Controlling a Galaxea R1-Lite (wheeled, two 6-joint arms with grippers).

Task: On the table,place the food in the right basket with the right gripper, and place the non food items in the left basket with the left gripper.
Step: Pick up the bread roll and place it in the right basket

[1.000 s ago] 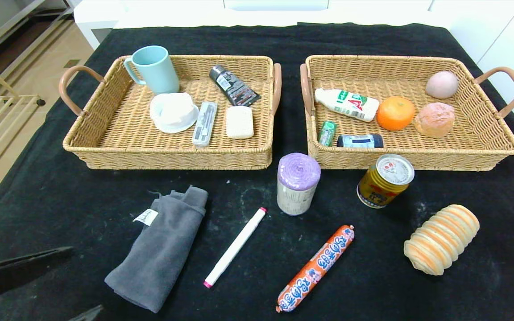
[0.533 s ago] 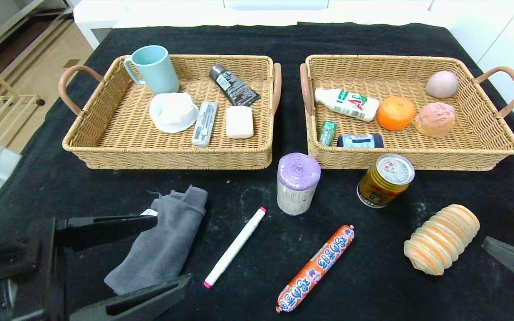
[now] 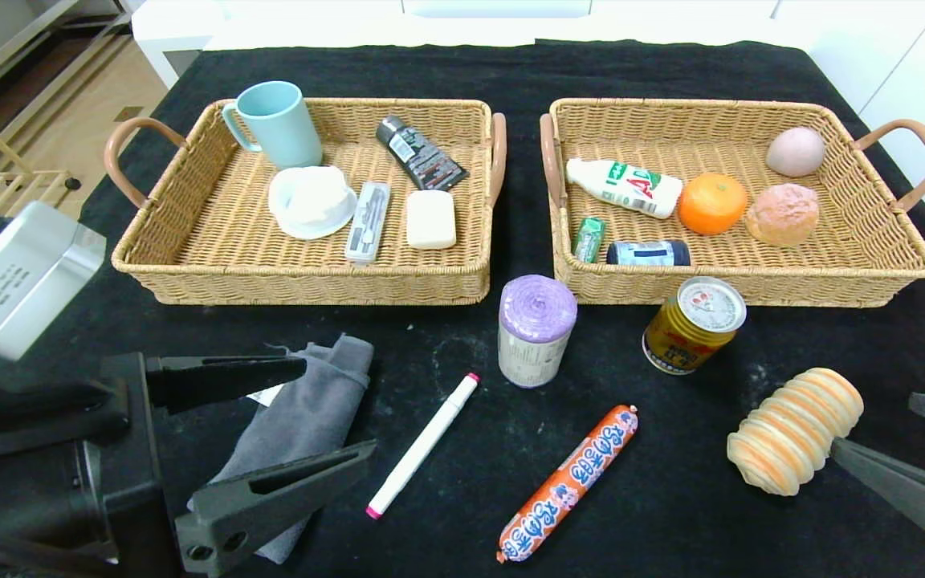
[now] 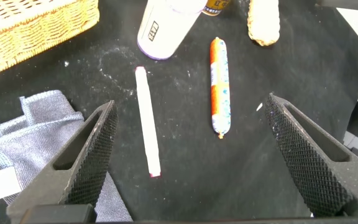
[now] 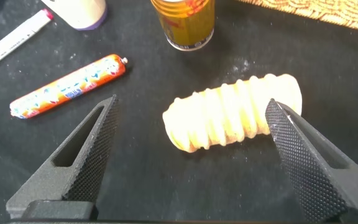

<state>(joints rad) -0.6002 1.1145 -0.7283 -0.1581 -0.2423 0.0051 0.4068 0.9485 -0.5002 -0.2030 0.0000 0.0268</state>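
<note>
Two spread grippers: left gripper (image 3: 314, 411) partly hides the folded grey towel (image 3: 302, 417); right gripper (image 3: 880, 429), half cut off, flanks the ridged tan-and-cream bread roll (image 3: 793, 430).

Open cloth between my left gripper (image 3: 338, 416) and marker (image 3: 422, 444). Towel (image 3: 302, 417) sits under it. Right gripper (image 3: 876, 429) crowded by bread roll (image 3: 793, 429); can (image 3: 693, 325) blocks basket (image 3: 751, 289) front.

bright, even overhead light fills the scene; shadows under the baskets are soft and short. the white surfaces beyond the table (image 3: 462, 72) are nearly blown out. the can (image 3: 694, 324) lid shows mild glare. close gripper fingers look slightly soft.
</note>
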